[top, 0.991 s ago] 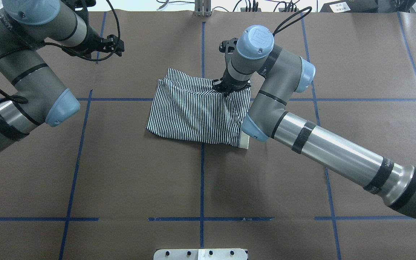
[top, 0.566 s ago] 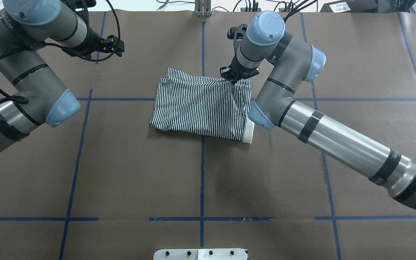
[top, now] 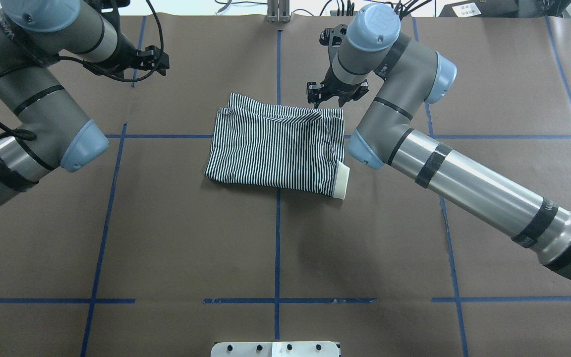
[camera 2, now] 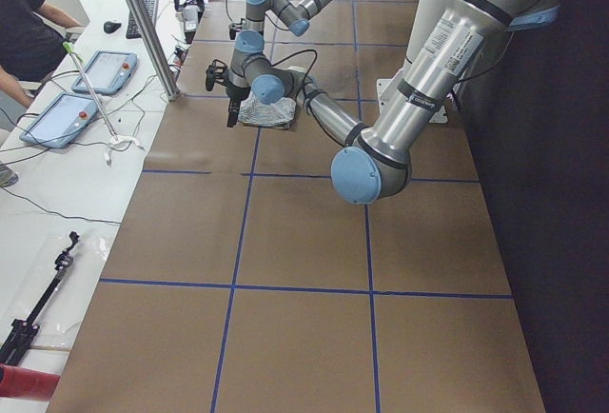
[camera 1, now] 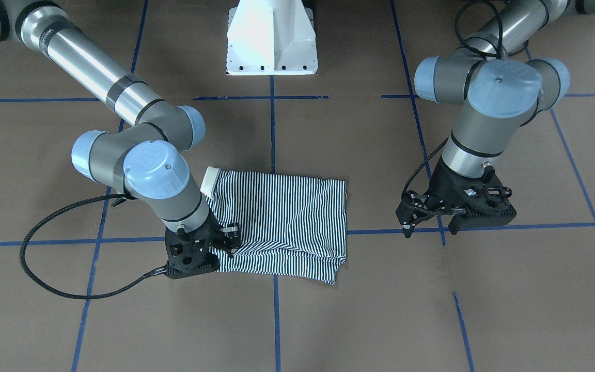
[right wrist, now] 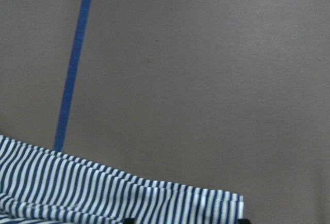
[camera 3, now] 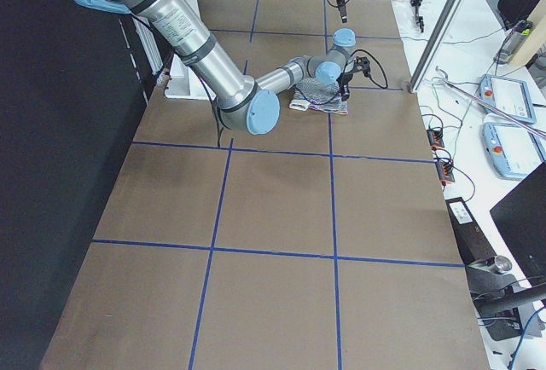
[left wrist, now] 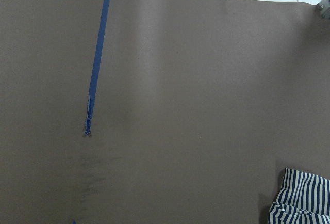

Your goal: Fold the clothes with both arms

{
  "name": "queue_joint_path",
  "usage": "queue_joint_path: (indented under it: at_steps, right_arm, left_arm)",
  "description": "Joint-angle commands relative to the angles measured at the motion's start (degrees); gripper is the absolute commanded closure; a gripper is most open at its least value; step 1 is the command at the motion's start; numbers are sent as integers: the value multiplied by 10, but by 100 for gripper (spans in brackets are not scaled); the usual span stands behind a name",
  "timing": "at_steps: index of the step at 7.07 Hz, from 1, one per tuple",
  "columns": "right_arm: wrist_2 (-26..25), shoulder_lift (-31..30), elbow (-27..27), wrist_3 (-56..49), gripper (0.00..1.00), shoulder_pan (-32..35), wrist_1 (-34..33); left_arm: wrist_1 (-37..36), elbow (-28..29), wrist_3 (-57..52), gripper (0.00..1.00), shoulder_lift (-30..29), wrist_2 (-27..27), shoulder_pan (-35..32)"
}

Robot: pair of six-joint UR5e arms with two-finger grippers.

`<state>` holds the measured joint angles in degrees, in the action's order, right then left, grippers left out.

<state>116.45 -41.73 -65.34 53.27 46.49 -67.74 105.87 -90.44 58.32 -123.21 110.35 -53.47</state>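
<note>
Overhead exterior view: on the tabletop [top: 191, 238] lies the folded striped polo shirt [top: 275, 146], toward the far side. Right fingers [top: 313, 94], spread, hover just over its far edge, gripping nothing. Left fingers [camera 1: 406, 219], also spread, hang well apart.

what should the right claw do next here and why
Probably lift the right claw straight up and back off. It stands open and empty at the far edge of the striped shirt, which lies flat as a folded rectangle; the left claw hangs well aside.
</note>
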Motion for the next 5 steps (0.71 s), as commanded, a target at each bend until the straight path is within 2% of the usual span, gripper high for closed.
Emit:
queue_joint_path:
  at_steps: [1,3,5]
  right_arm:
    - [79,-59,-84,-86,0,87,-109]
    - [137,-178,-200,-287,0,211,-229]
    - [159,-270,-218,-518,0,338,-310]
  left_arm:
    - [-7,-27,-74,0,29,45,-54]
    - [-14,-96,-200,0,133,105,-128]
    - [-13,-108,-418,0,240,168,-247]
